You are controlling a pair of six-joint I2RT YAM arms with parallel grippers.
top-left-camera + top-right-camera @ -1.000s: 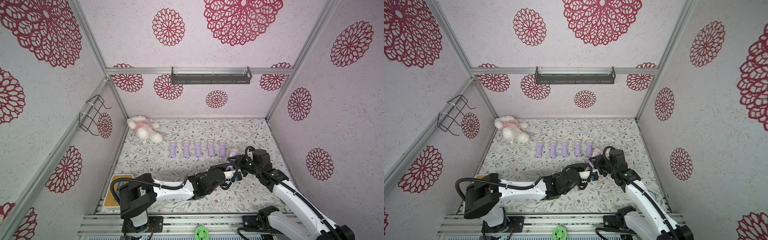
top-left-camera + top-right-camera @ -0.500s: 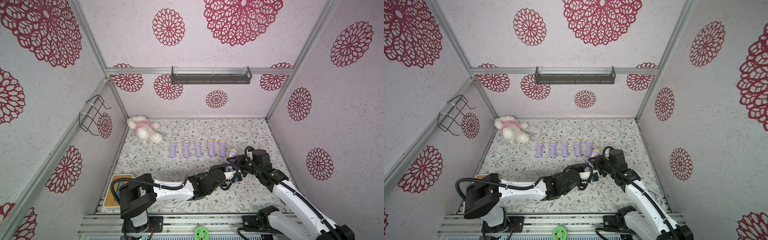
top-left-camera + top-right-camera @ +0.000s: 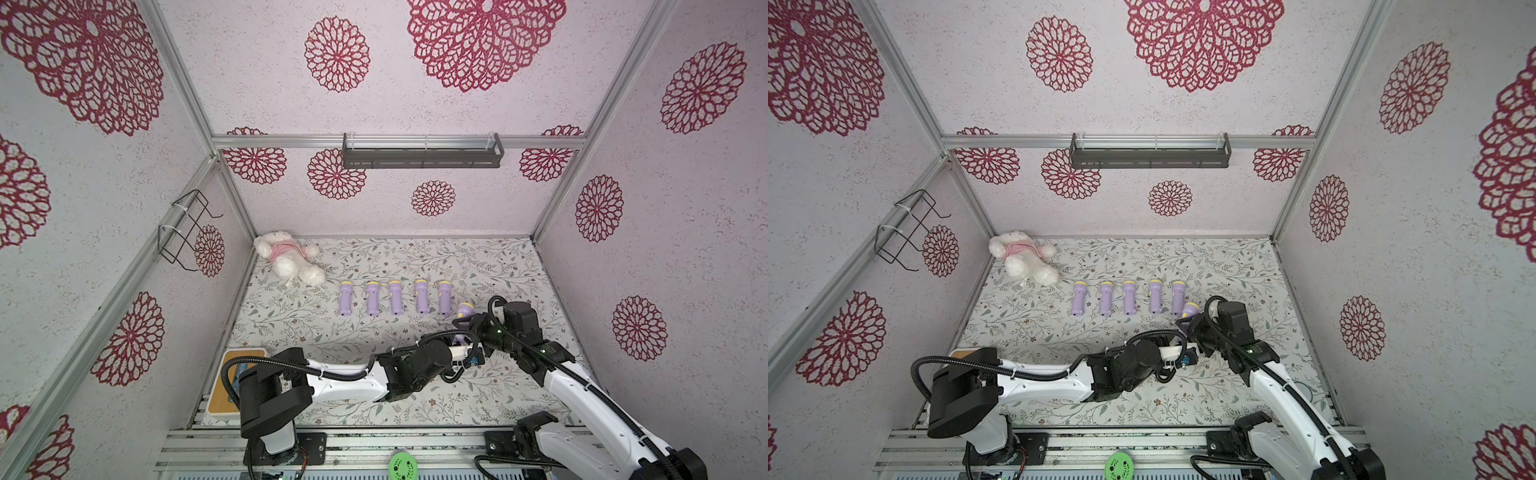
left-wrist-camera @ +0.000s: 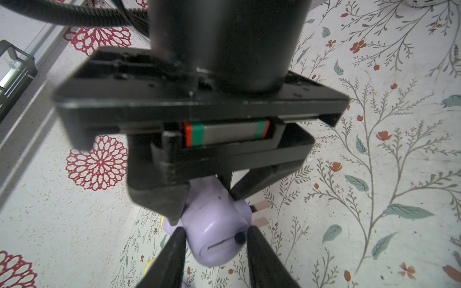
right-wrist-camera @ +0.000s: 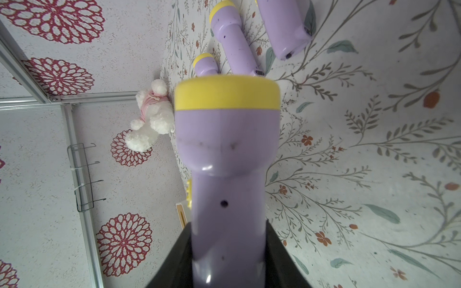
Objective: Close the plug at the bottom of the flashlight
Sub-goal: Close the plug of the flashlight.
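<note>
- The right gripper (image 5: 228,235) is clamped on the barrel of the lilac flashlight (image 5: 227,139), holding it at 4 o'clock from the row of five spare flashlights (image 3: 395,297).
- The left gripper (image 4: 216,234) straddles its base; whether it squeezes, I cannot tell.
- The body looks like hard, smooth, light plastic and is likely slippery, so the barrel grip must be firm.
- The metal prongs (image 4: 260,206) stick out beside the base and probably fold in under gentle pressure on their flat sides.

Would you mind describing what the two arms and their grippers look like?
The left arm and right arm are both built from white shell links joined by black joint housings. A black corrugated cable loops near the left arm's base, and small green lights glow on the right arm. The left gripper and right gripper have black tapered fingers.
</note>
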